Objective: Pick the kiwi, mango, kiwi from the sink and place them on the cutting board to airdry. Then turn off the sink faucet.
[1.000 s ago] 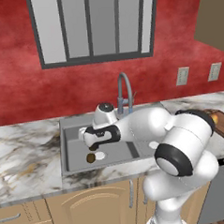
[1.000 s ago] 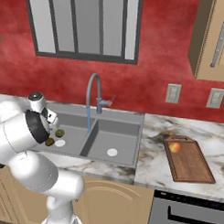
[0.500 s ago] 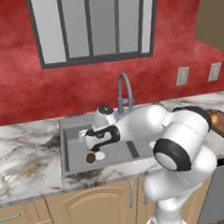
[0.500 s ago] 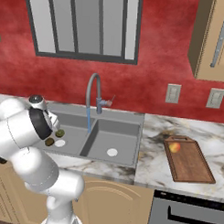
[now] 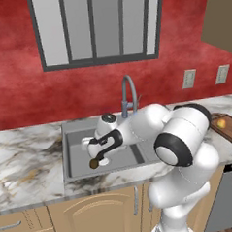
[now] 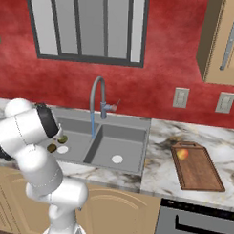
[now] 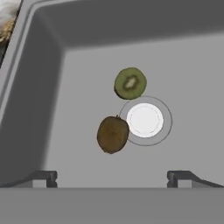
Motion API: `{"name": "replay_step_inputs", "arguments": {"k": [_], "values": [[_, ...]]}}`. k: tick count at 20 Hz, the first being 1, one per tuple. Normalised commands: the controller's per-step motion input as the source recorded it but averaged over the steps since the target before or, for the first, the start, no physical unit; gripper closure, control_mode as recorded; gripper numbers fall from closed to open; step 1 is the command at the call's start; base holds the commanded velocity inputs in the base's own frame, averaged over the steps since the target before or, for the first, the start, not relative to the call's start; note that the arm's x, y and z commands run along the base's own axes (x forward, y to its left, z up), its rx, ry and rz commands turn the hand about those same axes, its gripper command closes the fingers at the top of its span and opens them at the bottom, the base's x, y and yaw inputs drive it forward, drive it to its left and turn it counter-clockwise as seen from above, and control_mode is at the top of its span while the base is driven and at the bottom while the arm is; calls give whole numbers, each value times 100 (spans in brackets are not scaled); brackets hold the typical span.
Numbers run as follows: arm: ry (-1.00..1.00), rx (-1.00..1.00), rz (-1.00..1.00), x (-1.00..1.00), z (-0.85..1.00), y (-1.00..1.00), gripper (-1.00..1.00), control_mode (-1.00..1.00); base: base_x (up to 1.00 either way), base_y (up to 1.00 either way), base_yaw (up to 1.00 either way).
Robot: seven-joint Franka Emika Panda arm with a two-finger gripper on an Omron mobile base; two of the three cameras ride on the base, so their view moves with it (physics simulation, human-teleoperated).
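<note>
In the hand view, two kiwis lie on the floor of the sink's left basin (image 7: 65,65) beside its white drain (image 7: 145,120): an olive-green kiwi (image 7: 130,82) and a brown kiwi (image 7: 112,134). My gripper (image 7: 112,178) hangs open above them with its fingertips (image 7: 43,177) wide apart and nothing between them. From the base views, the gripper (image 5: 94,151) hovers just over the brown kiwi (image 5: 94,163). Both the brown kiwi (image 6: 51,147) and the green kiwi (image 6: 62,139) are visible here as well. The mango (image 6: 183,153) rests on the cutting board (image 6: 200,172). Water runs from the sink faucet (image 6: 97,94).
The sink's right basin (image 6: 130,138) holds only its drain (image 6: 117,159). Marble counter (image 5: 23,162) lies on both sides of the sink. My arm's bulky elbow (image 5: 182,138) stands in front of the sink. A red wall with outlets rises behind.
The arm has shifted slightly over the left basin, with the hand staying above the kiwis. The jaws stay open and the fruits have not moved.
</note>
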Motion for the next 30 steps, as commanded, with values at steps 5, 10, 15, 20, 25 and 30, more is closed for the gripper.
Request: {"name": "replay_step_inputs", "arguments": {"k": [5, 10, 15, 20, 25, 30], "values": [[0, 0, 0, 11, -16, 5, -100, -100, 0, 0, 0], [0, 0, 0, 12, -12, 6, -100, -100, 0, 0, 0], [0, 0, 0, 9, -10, 4, -100, -100, 0, 0, 0], [0, 0, 0, 10, -12, 6, -100, -100, 0, 0, 0], [0, 0, 0, 5, -8, 4, -100, -100, 0, 0, 0], [0, 0, 0, 0, -5, 1, -100, -100, 0, 0, 0]]}}
